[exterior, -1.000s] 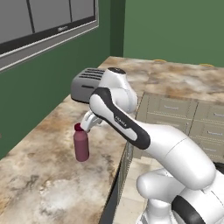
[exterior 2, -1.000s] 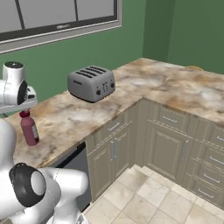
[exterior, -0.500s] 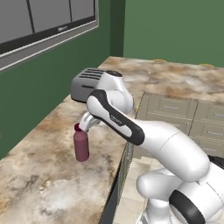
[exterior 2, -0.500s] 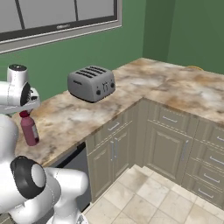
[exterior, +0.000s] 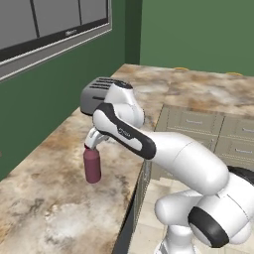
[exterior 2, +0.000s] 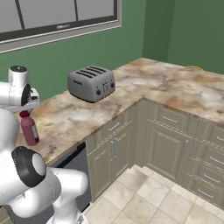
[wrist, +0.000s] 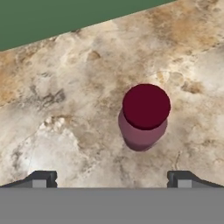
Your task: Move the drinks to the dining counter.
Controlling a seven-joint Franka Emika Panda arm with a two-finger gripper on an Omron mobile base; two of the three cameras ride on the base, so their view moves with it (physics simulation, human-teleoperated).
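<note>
Premises: a rendered domestic kitchen. An L-shaped marbled beige-and-brown stone countertop (exterior 2: 175, 85) runs along dark green walls (exterior 2: 192, 30) and turns at the corner. Beneath it stand beige cabinet doors and drawer fronts with silver handles (exterior 2: 168, 127). A grey four-slot metal toaster (exterior 2: 91, 82) sits on the countertop near its back edge. A grey-framed window (exterior 2: 52, 17) is set in the wall above. The floor is laid with pale beige square tiles (exterior 2: 144, 194).
</note>
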